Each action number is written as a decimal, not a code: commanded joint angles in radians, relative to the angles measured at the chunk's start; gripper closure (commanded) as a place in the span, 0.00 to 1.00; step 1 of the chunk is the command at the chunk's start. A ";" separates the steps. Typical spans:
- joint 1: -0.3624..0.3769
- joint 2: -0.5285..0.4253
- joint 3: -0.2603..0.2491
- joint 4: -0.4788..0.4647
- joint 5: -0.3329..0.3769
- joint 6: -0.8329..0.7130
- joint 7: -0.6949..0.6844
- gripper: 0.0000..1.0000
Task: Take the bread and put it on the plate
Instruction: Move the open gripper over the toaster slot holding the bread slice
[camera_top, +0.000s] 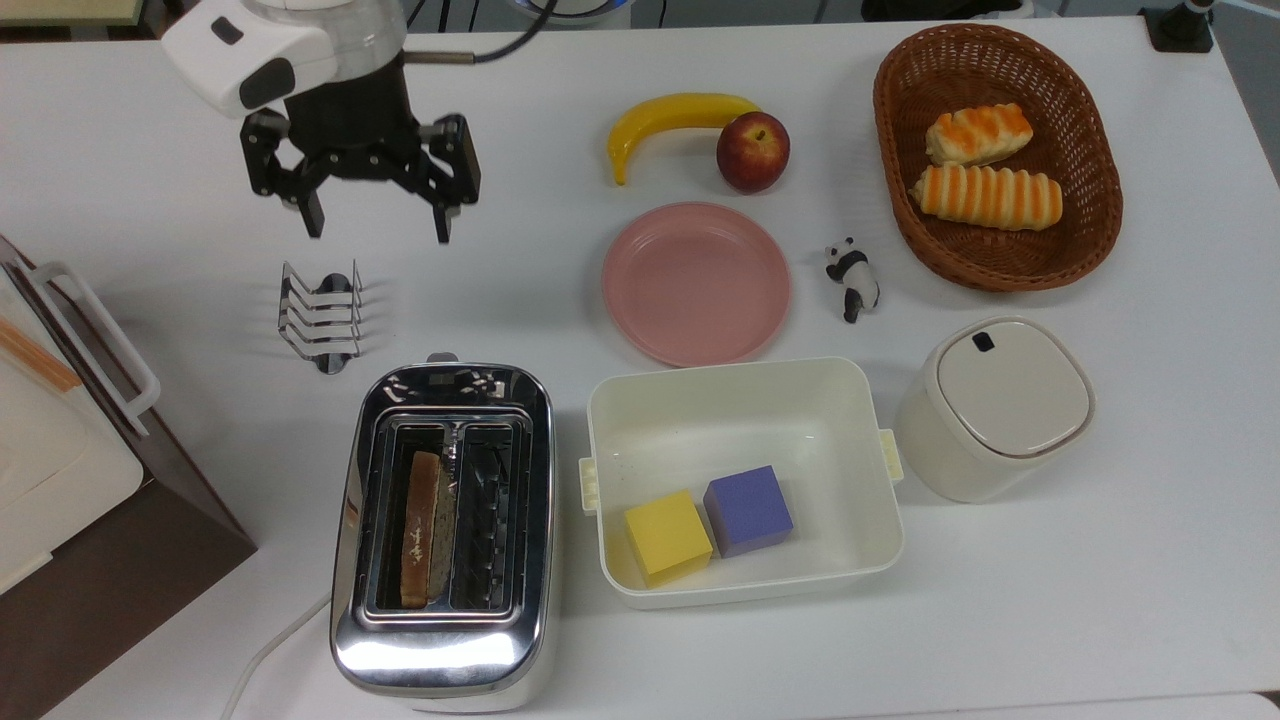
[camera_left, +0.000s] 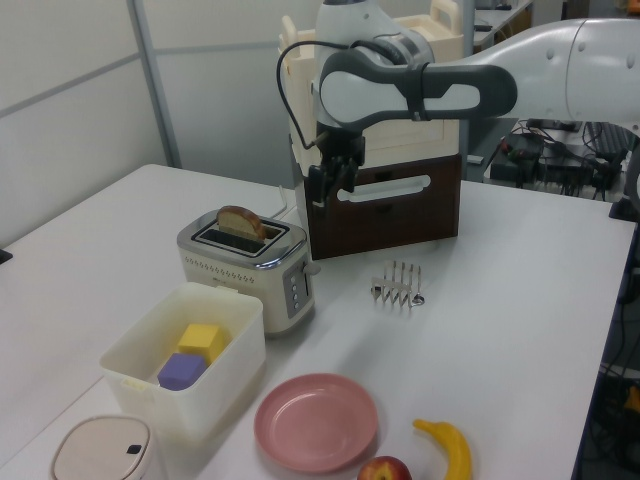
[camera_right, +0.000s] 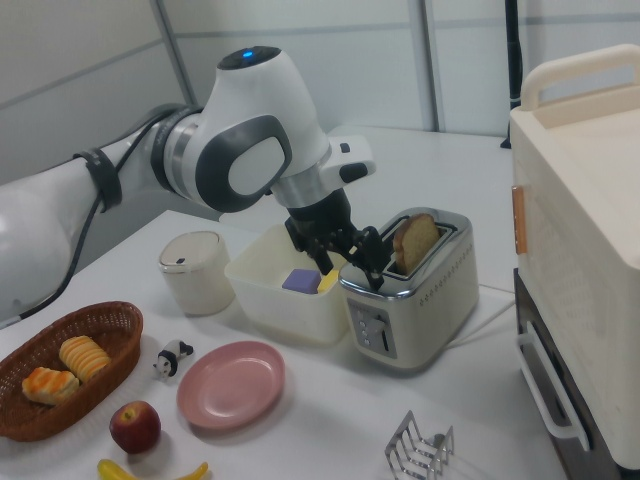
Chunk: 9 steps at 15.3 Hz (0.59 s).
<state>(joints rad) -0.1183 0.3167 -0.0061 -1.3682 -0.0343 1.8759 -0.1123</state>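
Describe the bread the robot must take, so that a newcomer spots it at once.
Find the shiny metal toaster beside the white tub holding two blocks. The bread stands on edge in one slot, a tan speckled slice with brown crust. Unlike the orange-striped rolls lying in the wicker basket, it is flat.

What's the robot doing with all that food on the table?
The robot wants the bread, which is standing in the toaster. Its gripper is open and empty, up in the air near the toast rack, not at the toaster yet. The pink plate where the bread should go has nothing on it. The banana, apple and basket of rolls sit untouched.
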 joint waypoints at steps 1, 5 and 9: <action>0.017 0.022 -0.009 -0.020 0.020 0.158 0.123 0.00; 0.019 0.054 -0.006 -0.020 0.056 0.267 0.152 0.00; 0.028 0.073 -0.006 -0.031 0.149 0.409 0.163 0.00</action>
<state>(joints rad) -0.1122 0.3917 -0.0037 -1.3724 0.0600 2.1830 0.0232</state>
